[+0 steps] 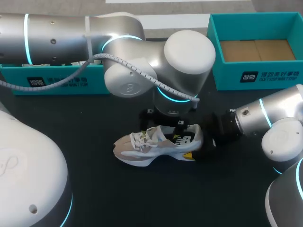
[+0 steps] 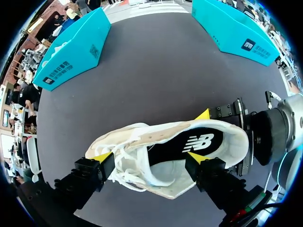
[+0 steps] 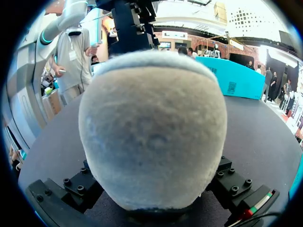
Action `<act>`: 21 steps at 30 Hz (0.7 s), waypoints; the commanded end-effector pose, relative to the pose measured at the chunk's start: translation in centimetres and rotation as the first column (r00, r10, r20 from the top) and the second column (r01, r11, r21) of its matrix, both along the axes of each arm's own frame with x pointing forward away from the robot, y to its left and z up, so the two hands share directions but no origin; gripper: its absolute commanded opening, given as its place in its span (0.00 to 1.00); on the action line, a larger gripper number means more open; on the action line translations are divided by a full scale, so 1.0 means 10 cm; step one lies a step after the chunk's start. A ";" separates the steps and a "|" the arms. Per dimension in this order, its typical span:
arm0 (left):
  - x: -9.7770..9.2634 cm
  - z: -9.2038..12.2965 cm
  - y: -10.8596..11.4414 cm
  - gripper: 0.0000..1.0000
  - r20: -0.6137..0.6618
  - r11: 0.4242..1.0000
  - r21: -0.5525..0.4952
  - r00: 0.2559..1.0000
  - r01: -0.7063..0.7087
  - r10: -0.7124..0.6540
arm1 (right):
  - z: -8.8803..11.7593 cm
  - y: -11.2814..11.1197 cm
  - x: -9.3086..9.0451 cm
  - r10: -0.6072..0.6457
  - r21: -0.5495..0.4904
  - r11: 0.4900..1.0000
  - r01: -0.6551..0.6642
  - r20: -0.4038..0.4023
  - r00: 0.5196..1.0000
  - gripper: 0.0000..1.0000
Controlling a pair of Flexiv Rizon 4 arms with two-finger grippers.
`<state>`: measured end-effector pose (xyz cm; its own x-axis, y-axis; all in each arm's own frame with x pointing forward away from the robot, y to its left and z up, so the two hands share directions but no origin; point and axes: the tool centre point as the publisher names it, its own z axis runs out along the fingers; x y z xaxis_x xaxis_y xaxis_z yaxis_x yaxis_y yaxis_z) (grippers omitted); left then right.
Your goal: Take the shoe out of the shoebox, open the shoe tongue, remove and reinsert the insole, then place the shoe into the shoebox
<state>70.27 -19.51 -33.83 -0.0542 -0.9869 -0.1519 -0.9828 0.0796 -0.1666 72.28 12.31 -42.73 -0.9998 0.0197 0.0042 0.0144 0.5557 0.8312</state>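
A beige and white sneaker (image 1: 158, 144) stands upright on the black table, toe to the left. My right gripper (image 1: 202, 142) is shut on its heel; in the right wrist view the grey heel (image 3: 151, 127) fills the space between the fingers (image 3: 78, 187). My left gripper (image 2: 147, 158) hangs straight above the shoe (image 2: 165, 156), open wide. One of its yellow tips is by the laces (image 2: 125, 163); the other is over the black insole (image 2: 189, 144) inside the shoe's mouth. A yellow fingertip (image 2: 203, 114) of the right gripper shows on the shoe's far side.
An open teal shoebox (image 1: 255, 78) with a cardboard floor stands at the back right. A second teal box part (image 1: 57, 80) stands at the back left, partly behind my left arm. Both appear in the left wrist view, shoebox (image 2: 232, 30) and the other part (image 2: 71, 52).
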 end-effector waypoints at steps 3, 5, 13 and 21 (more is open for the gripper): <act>0.02 -0.08 -0.09 1.00 -0.009 0.999 0.042 1.000 -0.005 0.006 | -0.06 0.05 0.02 -0.002 -0.001 1.000 0.002 0.002 1.000 0.00; 0.01 -0.13 -0.06 1.00 -0.014 0.998 0.063 1.000 -0.007 0.008 | -0.06 0.05 0.02 -0.002 -0.001 1.000 0.002 0.002 1.000 0.00; -0.03 -0.23 0.16 1.00 -0.018 0.993 0.111 0.999 -0.036 0.038 | -0.06 0.05 0.02 -0.002 -0.001 1.000 0.002 0.002 1.000 0.00; -0.06 -0.14 0.36 1.00 -0.011 0.992 0.110 0.998 -0.063 0.065 | -0.06 0.05 0.02 -0.002 -0.001 1.000 0.002 0.002 1.000 0.00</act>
<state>70.27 -16.86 -35.89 -0.0131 -0.9600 -0.2797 -0.9902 0.0513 -0.1297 72.28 12.31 -42.73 -0.9998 0.0195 0.0043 0.0145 0.5558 0.8312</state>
